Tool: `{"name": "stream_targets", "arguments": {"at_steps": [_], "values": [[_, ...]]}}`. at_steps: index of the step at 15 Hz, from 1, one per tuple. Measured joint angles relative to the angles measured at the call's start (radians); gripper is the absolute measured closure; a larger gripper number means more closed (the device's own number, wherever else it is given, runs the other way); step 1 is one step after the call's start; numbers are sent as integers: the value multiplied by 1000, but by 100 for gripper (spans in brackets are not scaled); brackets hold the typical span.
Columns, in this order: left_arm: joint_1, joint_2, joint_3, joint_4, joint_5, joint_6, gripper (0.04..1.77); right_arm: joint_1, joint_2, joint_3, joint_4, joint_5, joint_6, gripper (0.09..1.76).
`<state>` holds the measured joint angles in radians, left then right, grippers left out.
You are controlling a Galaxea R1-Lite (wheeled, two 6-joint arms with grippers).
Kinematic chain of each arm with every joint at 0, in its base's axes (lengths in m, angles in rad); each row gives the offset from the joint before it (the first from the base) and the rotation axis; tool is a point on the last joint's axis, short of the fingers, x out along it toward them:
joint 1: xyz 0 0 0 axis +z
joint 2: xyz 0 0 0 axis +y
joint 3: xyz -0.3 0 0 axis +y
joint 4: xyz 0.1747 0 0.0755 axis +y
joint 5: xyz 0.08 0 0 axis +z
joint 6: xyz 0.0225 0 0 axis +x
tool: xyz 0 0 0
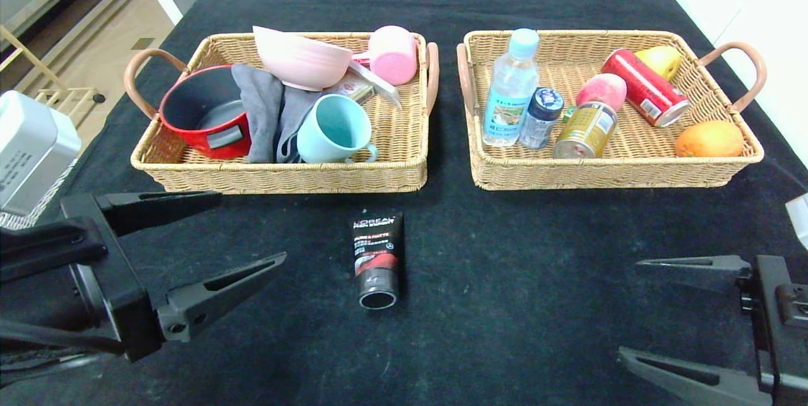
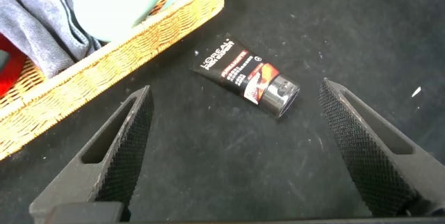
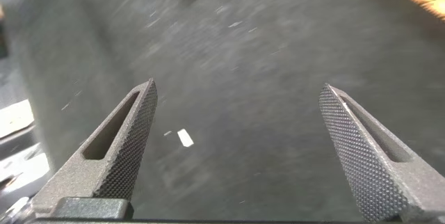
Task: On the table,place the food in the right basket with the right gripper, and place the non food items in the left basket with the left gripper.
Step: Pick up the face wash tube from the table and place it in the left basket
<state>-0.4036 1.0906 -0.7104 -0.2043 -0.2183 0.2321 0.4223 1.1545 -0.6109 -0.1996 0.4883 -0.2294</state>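
The black L'Oreal tube [image 1: 377,259] with a red band lies alone on the black table [image 1: 505,254], in front of the right part of the left basket; it also shows in the left wrist view [image 2: 247,76]. My left gripper [image 1: 249,229] is open and empty, left of the tube. My right gripper [image 1: 628,308] is open and empty at the near right. The left basket [image 1: 284,175] holds the grey towel [image 1: 262,109] and pale pink bowl [image 1: 302,59]. The right basket [image 1: 606,172] holds the water bottle [image 1: 510,90], the blue-lidded jar [image 1: 541,117] and the gold can [image 1: 586,131].
The left basket also holds a red pot [image 1: 202,109], a teal mug [image 1: 334,129] and a pink ribbed cup [image 1: 393,54]. The right basket also holds a red can [image 1: 644,87], a peach [image 1: 601,91], an orange [image 1: 708,139] and a yellow fruit [image 1: 659,60]. A small white scrap [image 3: 185,138] lies on the cloth.
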Motion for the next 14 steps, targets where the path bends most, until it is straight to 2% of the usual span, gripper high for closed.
{"name": "stream_targets", "arguments": {"at_steps": [2, 6, 9, 12, 14], "values": [[0, 6, -3, 0, 10, 6, 9, -40, -6, 32, -63, 14, 7, 15], [-15, 28, -11, 2, 91, 24, 9, -76, -20, 45, -75, 14, 10, 15], [-63, 58, -34, 16, 201, -10, 9, -91, -10, 43, -80, 13, 23, 15], [-143, 111, -139, 139, 330, -207, 9, -94, -1, 41, -81, 12, 22, 15], [-179, 153, -241, 271, 362, -343, 9, -93, 1, 40, -81, 11, 24, 15]]}}
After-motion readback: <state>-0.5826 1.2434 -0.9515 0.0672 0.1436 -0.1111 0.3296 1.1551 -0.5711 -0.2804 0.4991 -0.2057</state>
